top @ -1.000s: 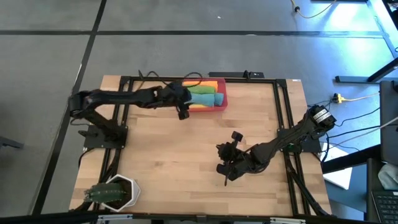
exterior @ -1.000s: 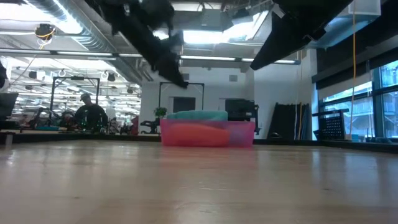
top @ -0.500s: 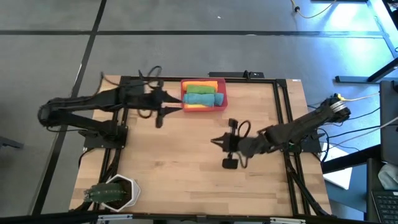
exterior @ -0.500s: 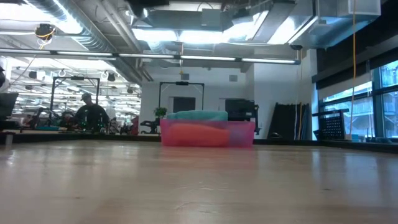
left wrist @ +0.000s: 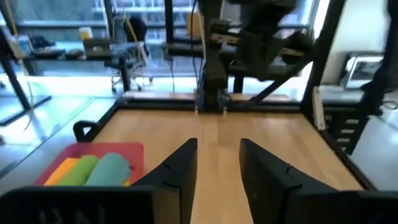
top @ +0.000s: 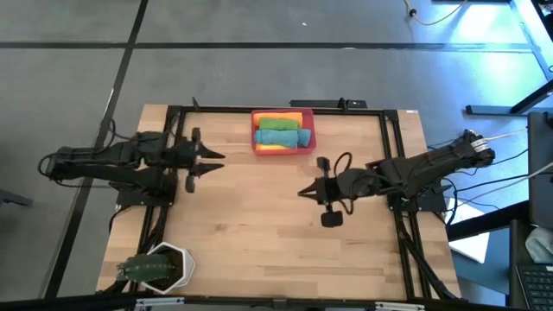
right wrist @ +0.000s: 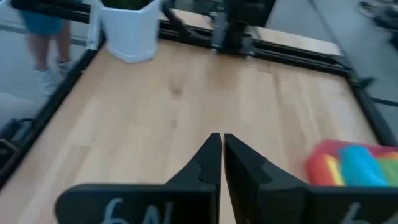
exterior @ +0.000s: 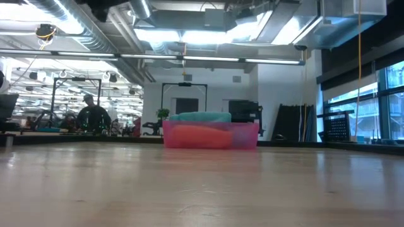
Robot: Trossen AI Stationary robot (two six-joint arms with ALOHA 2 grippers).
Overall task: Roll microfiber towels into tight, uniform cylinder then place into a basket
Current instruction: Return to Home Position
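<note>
Inside the basket (top: 312,131) the microfiber towels (top: 283,136) lie rolled side by side, green and teal in the middle, yellow and orange along the long walls. Seen from table height, the teal roll rises just above the basket's rim. The left gripper (top: 212,161) hangs to the left of the basket, well apart from it, its fingers (left wrist: 186,155) parted by a clear gap with nothing between them. The right gripper (top: 302,192) hovers over bare table (top: 251,225) on the basket's side toward the table's middle, also well apart. Its fingers (right wrist: 211,155) are pressed almost together, only a sliver between them, gripping nothing. A white pot (top: 164,263) with a plant stands far from the basket, at the opposite left corner.
</note>
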